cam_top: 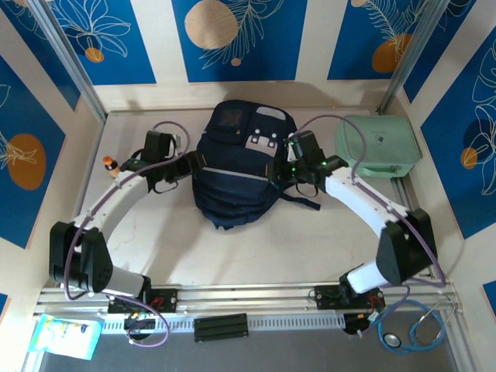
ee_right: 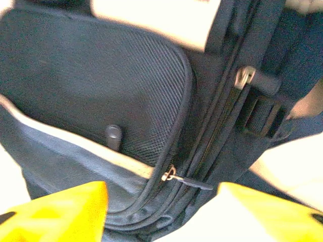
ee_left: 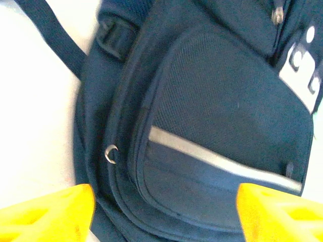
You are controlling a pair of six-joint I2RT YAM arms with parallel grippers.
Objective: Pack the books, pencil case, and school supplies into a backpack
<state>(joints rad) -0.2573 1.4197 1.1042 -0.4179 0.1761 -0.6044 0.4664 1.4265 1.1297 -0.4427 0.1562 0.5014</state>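
The navy-blue backpack (cam_top: 240,167) lies flat in the middle of the table, front pocket up, with pale grey patches near its top. My left gripper (cam_top: 191,164) is at its left side and open; in the left wrist view its yellow fingers (ee_left: 48,212) stand wide apart over the pocket with the light stripe (ee_left: 217,160). My right gripper (cam_top: 282,167) is at the backpack's right side, also open (ee_right: 164,214), and a metal zipper pull (ee_right: 171,175) with a dark tab lies just ahead of it. The books, pencil case and school supplies are out of view.
A mint-green rounded case (cam_top: 377,147) stands at the back right against the wall. At the left, close to the left arm, is a small orange-capped bottle (cam_top: 110,164). A stethoscope (cam_top: 411,329) lies off the table's near right corner. Walls close in three sides.
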